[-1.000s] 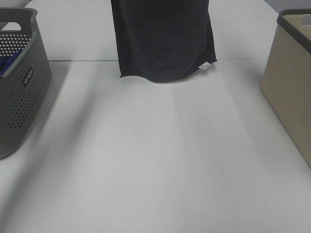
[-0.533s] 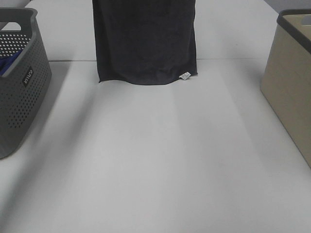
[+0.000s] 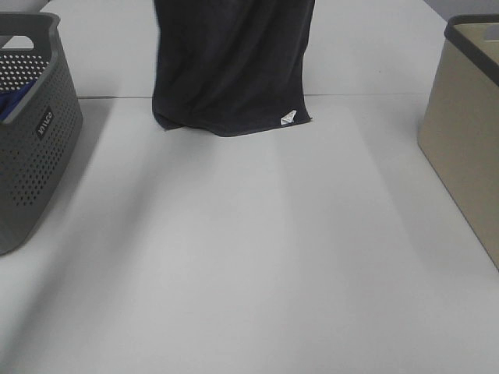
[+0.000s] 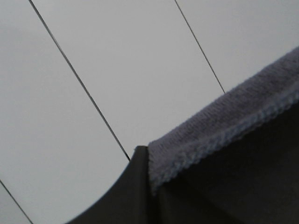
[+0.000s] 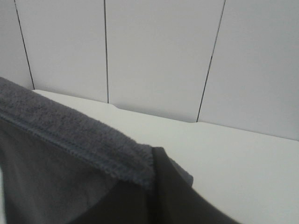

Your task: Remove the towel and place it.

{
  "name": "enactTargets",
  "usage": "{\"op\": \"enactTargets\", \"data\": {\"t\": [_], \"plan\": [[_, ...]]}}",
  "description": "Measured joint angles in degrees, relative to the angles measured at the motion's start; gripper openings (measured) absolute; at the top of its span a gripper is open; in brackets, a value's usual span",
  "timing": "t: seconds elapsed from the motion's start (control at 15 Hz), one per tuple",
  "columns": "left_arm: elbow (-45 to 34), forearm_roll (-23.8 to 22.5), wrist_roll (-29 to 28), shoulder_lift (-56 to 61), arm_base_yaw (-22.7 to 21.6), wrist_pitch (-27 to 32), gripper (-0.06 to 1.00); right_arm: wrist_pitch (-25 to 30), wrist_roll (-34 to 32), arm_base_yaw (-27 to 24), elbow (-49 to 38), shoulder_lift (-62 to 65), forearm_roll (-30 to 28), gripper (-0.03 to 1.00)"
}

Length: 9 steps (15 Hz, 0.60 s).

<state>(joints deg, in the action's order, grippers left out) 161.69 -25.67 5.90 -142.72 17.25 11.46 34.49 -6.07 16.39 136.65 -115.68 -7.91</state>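
Observation:
The dark charcoal towel (image 3: pixel 232 66) hangs upright at the back middle of the white table (image 3: pixel 257 257). Its top runs out of the exterior view. Its lower hem reaches the table, with the small white tag (image 3: pixel 288 118) at the lower right corner. Neither gripper shows in the exterior view. In the left wrist view the towel's hemmed edge (image 4: pixel 224 121) runs into my left gripper (image 4: pixel 145 156), whose dark finger (image 4: pixel 126 196) is pressed against the cloth. In the right wrist view the hem (image 5: pixel 70 135) ends at my right gripper (image 5: pixel 154 156), which is closed on it.
A dark grey perforated basket (image 3: pixel 35 148) stands at the left edge with a blue cloth (image 3: pixel 11 105) inside. A beige bin (image 3: pixel 468 148) stands at the right edge. A seam crosses the table behind the towel's hem.
The hanging towel has shifted left and its hem has come down a little. The tag corner has swung left, and the cloth now hangs with more folds.

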Motion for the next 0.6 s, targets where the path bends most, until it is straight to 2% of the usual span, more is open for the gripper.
{"op": "enactTargets", "data": {"t": [0.13, 0.27, 0.33, 0.4, 0.6], "plan": [[0.0, 4.87, 2.86, 3.61, 1.78, 14.44, 0.0, 5.61, 0.46, 0.0, 0.0, 2.92, 1.78, 0.01], [0.0, 14.44, 7.68, 8.48, 2.12, 29.22, 0.0, 11.46, 2.18, 0.0, 0.0, 4.98, 4.47, 0.01], [0.0, 19.77, 9.0, 12.38, 2.12, 43.26, 0.0, 18.79, 3.67, 0.0, 0.0, 6.53, 7.33, 0.01], [0.0, 20.68, 9.05, 13.18, 2.12, 46.29, 0.0, 20.86, 4.3, 0.0, 0.0, 7.05, 7.91, 0.01], [0.0, 25.1, 7.28, 16.56, 1.95, 57.18, 0.0, 32.14, 7.16, 0.0, 0.0, 9.97, 12.49, 0.01]]}}
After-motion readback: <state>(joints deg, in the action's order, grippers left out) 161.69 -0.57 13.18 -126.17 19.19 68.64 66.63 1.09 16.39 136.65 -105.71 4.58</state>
